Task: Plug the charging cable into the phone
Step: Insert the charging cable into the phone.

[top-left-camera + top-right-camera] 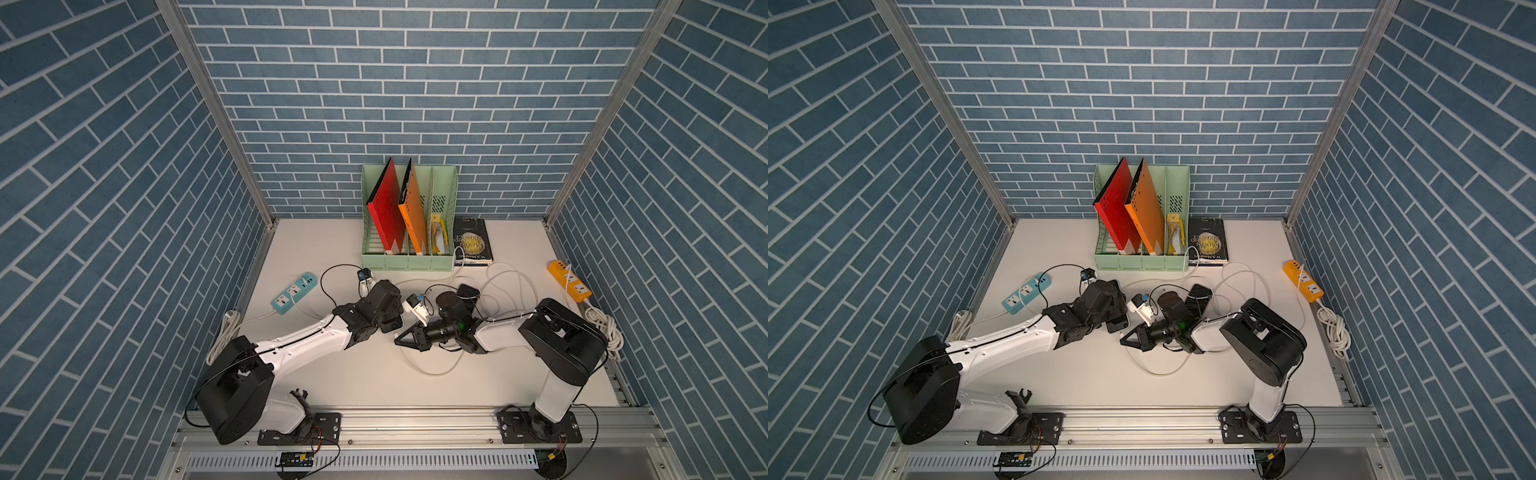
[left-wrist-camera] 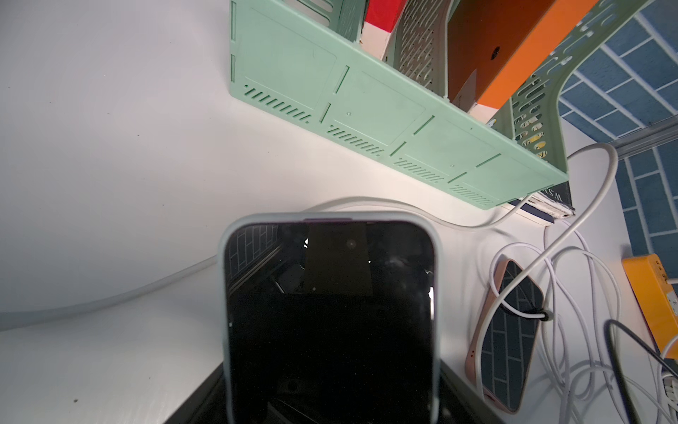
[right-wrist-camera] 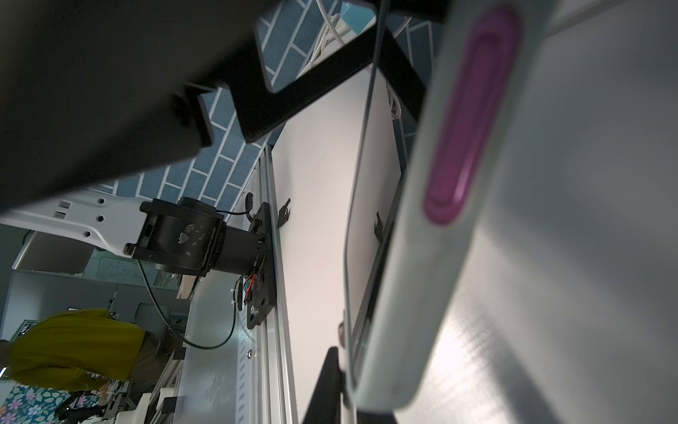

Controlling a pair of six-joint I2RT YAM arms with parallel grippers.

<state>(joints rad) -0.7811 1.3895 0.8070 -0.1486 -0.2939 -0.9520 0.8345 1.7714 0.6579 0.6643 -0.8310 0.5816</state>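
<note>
Bare table (image 1: 353, 374) is lying open twd lower centre of a top view, file rack (image 1: 409, 259) crowding upper centre, while left gripper (image 1: 388, 320) is grasping phone (image 2: 330, 312) mid-frame & right gripper (image 1: 402, 338), clenched tight, is hovering just beside phone's end, its hold on charging cable (image 1: 432, 373) unclear.

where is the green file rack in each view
In a top view: green file rack at centre, toward the back.
In a top view: same place.
Left wrist: across the upper middle.
Right wrist: not in it.
Shared landmark: blue brick wall, in all four.
</note>
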